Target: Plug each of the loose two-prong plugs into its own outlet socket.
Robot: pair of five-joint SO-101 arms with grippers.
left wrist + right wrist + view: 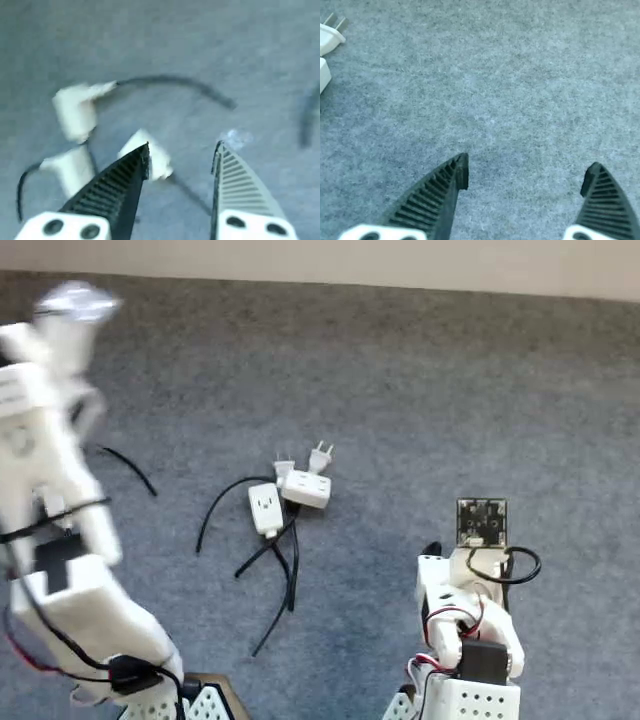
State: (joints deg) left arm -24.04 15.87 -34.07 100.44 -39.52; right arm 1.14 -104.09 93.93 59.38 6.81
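Observation:
Two white outlet sockets (265,508) (307,488) lie side by side mid-table on black cords. Two white two-prong plugs (284,469) (321,455) lie loose just beyond them, prongs pointing away. The left arm (60,540) stands raised at the table's left. Its gripper (181,155) is open above the carpet, holding nothing, and blurred white plug and socket pieces (75,110) (155,157) lie beside its dark finger (132,170). My right gripper (527,172) is open over bare carpet, with one plug (330,32) and a socket's edge (322,75) off at its side.
Grey carpet (450,390) covers the table. Black cords (285,580) trail from the sockets toward the front, and a separate short black cord (130,468) lies left of them. The right arm (470,620) sits folded at the front right.

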